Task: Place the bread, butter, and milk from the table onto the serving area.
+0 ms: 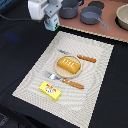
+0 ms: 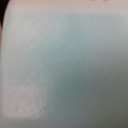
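Note:
The bread (image 1: 68, 64) lies on the round tan plate (image 1: 59, 71) in the middle of the serving area (image 1: 95, 95), a pale striped placemat. The butter (image 1: 50, 89) lies flat on the mat near its front corner on the exterior view's left. Orange-handled cutlery (image 1: 75, 84) flanks the plate. My gripper (image 1: 50, 19) is at the back left, shut on the milk (image 1: 51, 23), a white carton with a teal side, held just beyond the mat's far corner. In the wrist view the carton's pale teal face (image 2: 65, 65) fills the picture and hides everything else.
A reddish-brown board (image 1: 107, 27) with grey pots (image 1: 91, 16) stands behind the mat. A pale bowl (image 1: 123, 17) sits at the back right. Dark table surface (image 1: 20, 55) surrounds the mat.

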{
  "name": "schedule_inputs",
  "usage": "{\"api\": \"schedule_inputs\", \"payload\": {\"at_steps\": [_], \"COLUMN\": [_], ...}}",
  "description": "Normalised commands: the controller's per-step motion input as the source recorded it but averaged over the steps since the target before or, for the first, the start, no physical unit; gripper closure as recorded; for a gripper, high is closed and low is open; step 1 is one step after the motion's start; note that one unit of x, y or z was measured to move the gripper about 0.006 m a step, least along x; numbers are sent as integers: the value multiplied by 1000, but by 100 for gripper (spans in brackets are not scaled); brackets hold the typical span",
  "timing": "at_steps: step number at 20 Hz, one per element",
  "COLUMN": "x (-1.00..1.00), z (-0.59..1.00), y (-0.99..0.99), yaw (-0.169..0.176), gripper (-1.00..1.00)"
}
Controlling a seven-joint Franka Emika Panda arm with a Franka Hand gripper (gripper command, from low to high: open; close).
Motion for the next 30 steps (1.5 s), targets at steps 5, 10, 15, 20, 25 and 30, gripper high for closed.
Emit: {"api": "schedule_inputs", "payload": {"at_steps": [5, 10, 15, 20, 25, 30], "x": [1000, 1000, 1000, 1000, 995, 734], "z": [499, 288, 216, 53, 0, -77], "y": [0, 3, 18, 141, 243, 252], "yaw": [-42, -34, -30, -26, -29, -22], "gripper": [100, 100, 100, 100, 100, 100]}}
